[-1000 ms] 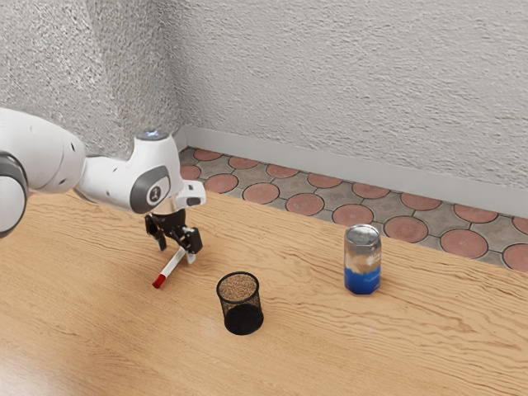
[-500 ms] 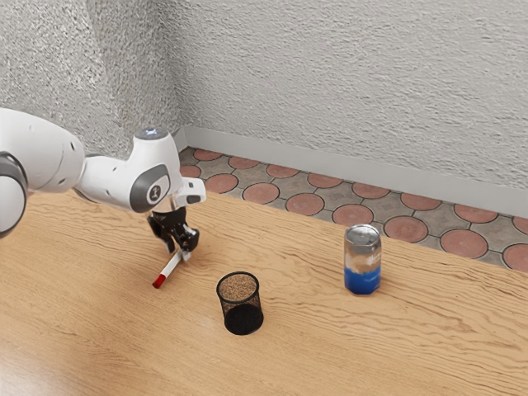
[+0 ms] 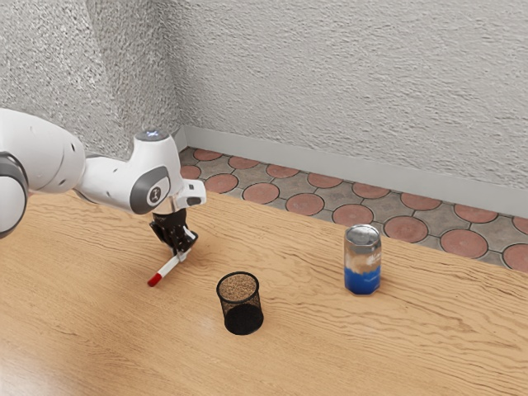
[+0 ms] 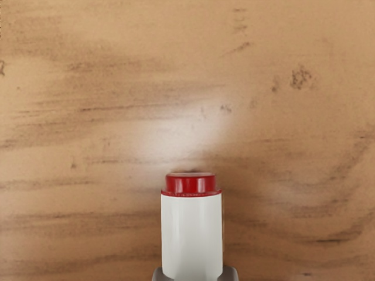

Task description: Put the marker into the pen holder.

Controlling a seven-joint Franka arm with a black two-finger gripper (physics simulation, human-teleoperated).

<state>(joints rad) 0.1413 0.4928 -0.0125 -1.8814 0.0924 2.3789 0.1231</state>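
Low over the table, my gripper [image 3: 180, 253] is shut on the marker [image 3: 167, 268], with a fingertip on either side of its white body. The marker's red end points away from the hand, toward the exterior view's lower left. In the wrist view the white marker [image 4: 191, 234] with its red end shows between the grey tips of the gripper [image 4: 195, 274]. Whether the marker touches the table cannot be told. The black mesh pen holder [image 3: 242, 307] stands upright, a short way from the hand toward the exterior view's lower right.
A silver and blue can [image 3: 363, 260] stands upright on the wooden table [image 3: 330, 355], beyond the pen holder toward the exterior view's right. Past the table's far edge are a tiled floor and a rough pale wall [image 3: 346, 91].
The fingers have come together onto the marker, from wide apart a second ago. The marker's red end has shifted slightly toward the exterior view's left. Pen holder and can have stayed put.
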